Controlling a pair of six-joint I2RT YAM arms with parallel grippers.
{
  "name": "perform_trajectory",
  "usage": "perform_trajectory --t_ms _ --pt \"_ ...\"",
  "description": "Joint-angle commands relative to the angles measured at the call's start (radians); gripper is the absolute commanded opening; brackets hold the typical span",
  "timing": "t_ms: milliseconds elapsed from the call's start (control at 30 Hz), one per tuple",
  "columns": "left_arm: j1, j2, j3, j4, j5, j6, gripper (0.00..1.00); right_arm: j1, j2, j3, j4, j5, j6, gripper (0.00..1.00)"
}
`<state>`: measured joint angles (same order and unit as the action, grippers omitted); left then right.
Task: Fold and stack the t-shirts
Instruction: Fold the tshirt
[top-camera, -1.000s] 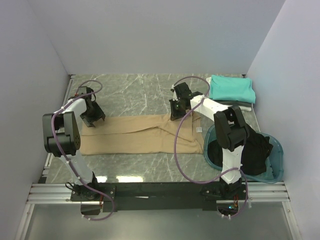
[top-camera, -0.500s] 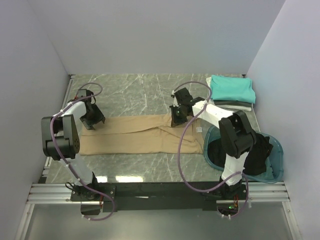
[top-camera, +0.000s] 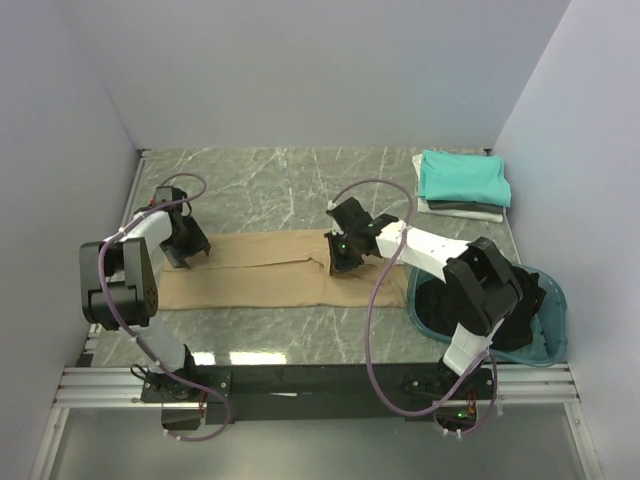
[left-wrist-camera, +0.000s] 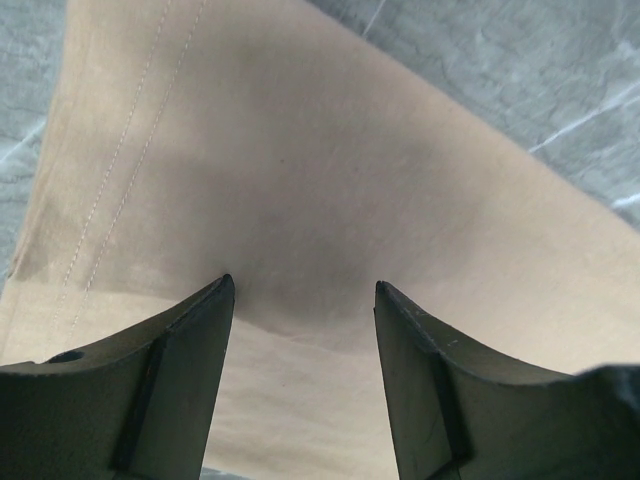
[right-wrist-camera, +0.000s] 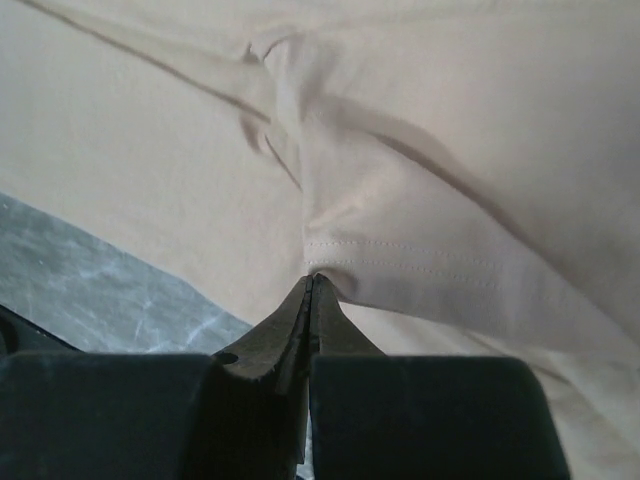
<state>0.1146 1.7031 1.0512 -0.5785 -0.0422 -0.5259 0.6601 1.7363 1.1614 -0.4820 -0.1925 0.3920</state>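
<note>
The tan t-shirt (top-camera: 260, 268) lies folded in a long strip across the table's middle. My right gripper (top-camera: 341, 258) is shut on a stitched hem of the tan t-shirt (right-wrist-camera: 400, 260), pinching it at the fingertips (right-wrist-camera: 312, 285), and holds that part over the strip's right half. My left gripper (top-camera: 183, 246) is open over the strip's far left end; tan cloth (left-wrist-camera: 300, 200) shows between its fingers (left-wrist-camera: 200, 330), nothing gripped. A folded teal t-shirt (top-camera: 463, 176) tops a stack with grey and white ones at the back right. A black t-shirt (top-camera: 510, 305) sits in the basin.
The round teal plastic basin (top-camera: 556, 300) stands at the right front, beside my right arm's base. The stack lies near the right wall. Grey walls close the table on three sides. Marbled tabletop (top-camera: 270, 180) shows behind the strip.
My right gripper has moved left and nearer with the shirt's pinched hem. My left gripper shifted slightly.
</note>
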Motion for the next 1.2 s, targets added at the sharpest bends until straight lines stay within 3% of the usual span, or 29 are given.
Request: perform_trajectory --t_ms 0,667,833,933,1167 --pt "0.005 -0.059 -0.017 0.022 0.019 0.033 0.64 0.025 -0.076 -0.026 0.019 0.047 0.054 0.00" --pt "0.011 -0.117 -0.076 0.029 0.016 0.053 0.64 0.170 -0.093 -0.042 -0.024 0.090 0.120 0.01" --pt "0.013 -0.129 -0.053 0.019 0.005 0.047 0.64 0.170 -0.136 -0.012 -0.061 0.142 0.133 0.22" --pt "0.011 -0.129 -0.028 0.017 0.010 0.032 0.64 0.138 -0.175 0.000 -0.066 0.165 0.130 0.28" --pt "-0.007 -0.109 0.003 0.008 0.022 0.001 0.64 0.079 -0.104 0.043 -0.079 0.148 0.027 0.30"
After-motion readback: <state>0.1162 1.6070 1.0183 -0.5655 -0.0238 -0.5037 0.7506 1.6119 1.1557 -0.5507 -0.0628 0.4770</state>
